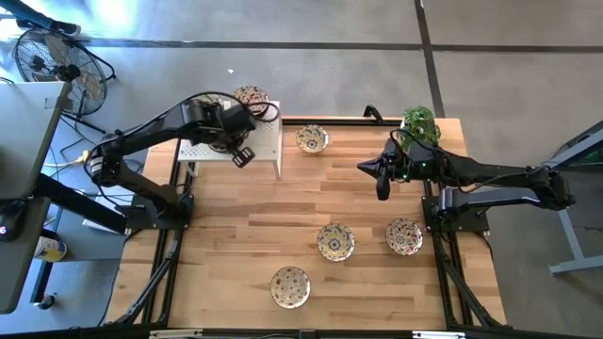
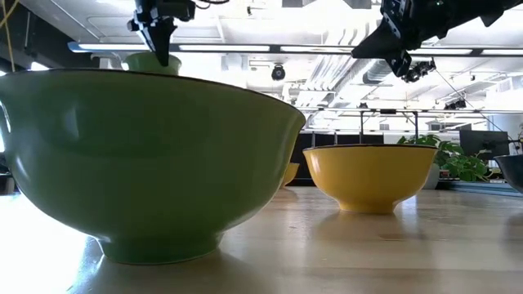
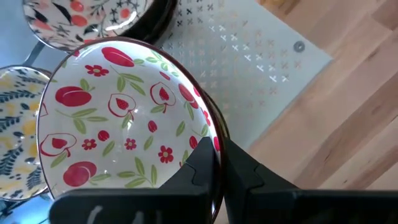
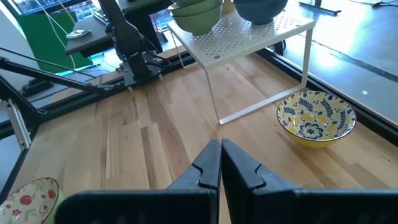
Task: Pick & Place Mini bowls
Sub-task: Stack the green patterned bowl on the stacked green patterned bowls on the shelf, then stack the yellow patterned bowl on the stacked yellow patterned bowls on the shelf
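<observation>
Closest to my left gripper [image 3: 217, 171], its fingers pinch the near rim of the red-fruit bowl [image 3: 118, 121] on the white rack [image 3: 261, 56], while the right gripper [image 4: 221, 165], fingers pressed together, waits well apart

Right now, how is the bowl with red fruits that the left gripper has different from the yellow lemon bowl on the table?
The red-fruit bowl is white inside with red fruits and green leaves; the lemon bowl shows yellow lemons and dark blue leaves. The red-fruit bowl is up at the white rack, its rim pinched by the left gripper; the lemon bowl sits on the table beside the rack's leg, untouched. Both are round and fairly deep.
</observation>
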